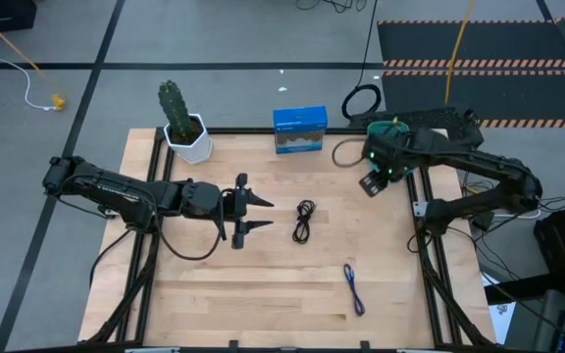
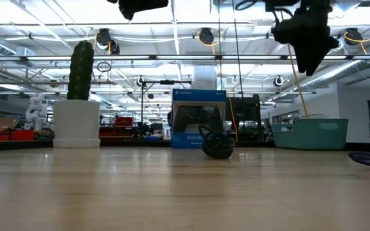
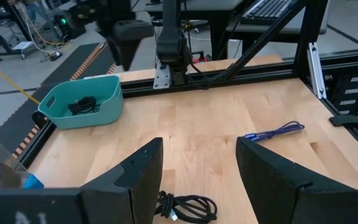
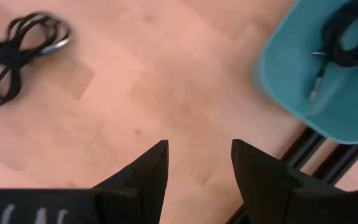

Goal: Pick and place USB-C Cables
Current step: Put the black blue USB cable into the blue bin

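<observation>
Fingers of the left gripper (image 1: 263,216) are standing apart and empty, aiming at the black cable (image 1: 304,220) lying just beyond them on the desk (image 1: 263,284). Closing squarely across its bundled middle looks wisest. Right gripper (image 4: 194,162), also spread, is hovering beside the teal bin (image 3: 79,112), which is holding one cable (image 3: 82,106); the blue-purple cable (image 1: 354,290) is lying near the desk's front.

Your left gripper (image 1: 260,216) has bare wood up to black cable (image 1: 304,220); cactus pot (image 1: 186,137), blue box (image 1: 299,129), teal bin (image 3: 82,101) crowd far edge

high: overhead, straight down | low: tabletop level | wrists — past jaws
</observation>
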Available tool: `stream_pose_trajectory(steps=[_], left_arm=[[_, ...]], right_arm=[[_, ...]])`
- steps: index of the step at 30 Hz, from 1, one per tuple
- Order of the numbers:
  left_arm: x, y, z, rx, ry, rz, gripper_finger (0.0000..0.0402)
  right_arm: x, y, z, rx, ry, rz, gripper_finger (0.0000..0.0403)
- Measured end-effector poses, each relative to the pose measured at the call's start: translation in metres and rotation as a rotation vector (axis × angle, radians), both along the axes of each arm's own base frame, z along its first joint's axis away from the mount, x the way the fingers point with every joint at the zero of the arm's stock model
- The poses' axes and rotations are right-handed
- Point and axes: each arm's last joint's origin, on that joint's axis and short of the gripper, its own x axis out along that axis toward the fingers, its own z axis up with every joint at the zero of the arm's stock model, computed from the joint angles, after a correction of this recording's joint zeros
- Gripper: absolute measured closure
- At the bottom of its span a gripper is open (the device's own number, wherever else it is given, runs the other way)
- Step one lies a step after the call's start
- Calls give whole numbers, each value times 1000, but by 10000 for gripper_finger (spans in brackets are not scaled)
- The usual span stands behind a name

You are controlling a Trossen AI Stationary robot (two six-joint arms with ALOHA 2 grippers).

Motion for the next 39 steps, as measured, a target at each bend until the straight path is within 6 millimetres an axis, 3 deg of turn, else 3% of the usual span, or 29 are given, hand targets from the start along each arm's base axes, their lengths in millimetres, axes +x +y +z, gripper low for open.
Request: stream_pose_trajectory(steps=[10, 22, 29, 39], left_arm=[[0, 0, 0, 1, 0, 0, 197], [0, 0, 0, -19, 0, 6, 197], [0, -1, 0, -49, 3, 9, 197], [-4, -21, 0, -79, 6, -38, 197]], right_arm=[[12, 59, 0, 38, -32, 86, 236], [14, 130, -7, 123, -43, 55, 236], [28, 174, -30, 170, 5, 11, 236], [61, 226, -84, 197, 51, -42, 236]])
